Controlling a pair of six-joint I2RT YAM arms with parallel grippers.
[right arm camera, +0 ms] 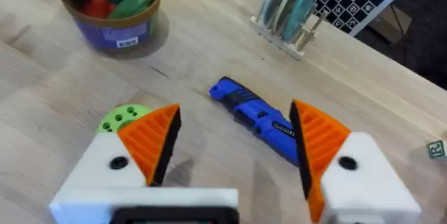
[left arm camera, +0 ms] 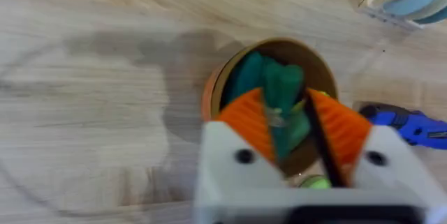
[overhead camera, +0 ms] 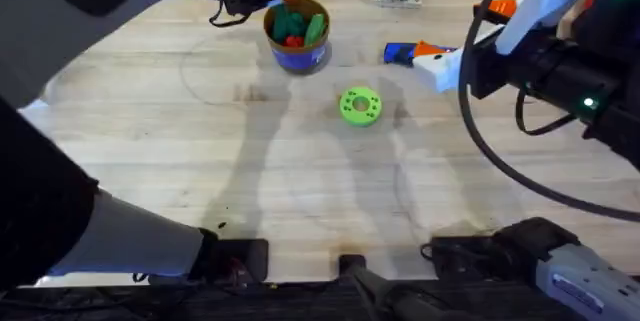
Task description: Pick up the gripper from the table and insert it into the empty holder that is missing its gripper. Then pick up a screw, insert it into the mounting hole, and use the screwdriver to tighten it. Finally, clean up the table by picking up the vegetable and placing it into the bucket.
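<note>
One bucket [overhead camera: 297, 33], one vegetable [left arm camera: 283, 109] in left gripper [left arm camera: 286, 123], one screwdriver [right arm camera: 258, 116]

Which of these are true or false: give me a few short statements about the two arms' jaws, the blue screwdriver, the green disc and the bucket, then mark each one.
1. The left gripper has its jaws closed on a slim dark-green toy vegetable above the small round blue bucket with a brownish rim. True.
2. The right gripper is clamped on the blue pen-shaped screwdriver. False: its jaws are open and the screwdriver lies on the wooden table.
3. The bright green round disc with holes sits inside the bucket. False: it lies on the table, apart from the bucket.
4. The bucket already holds other toy vegetables. True.
</note>
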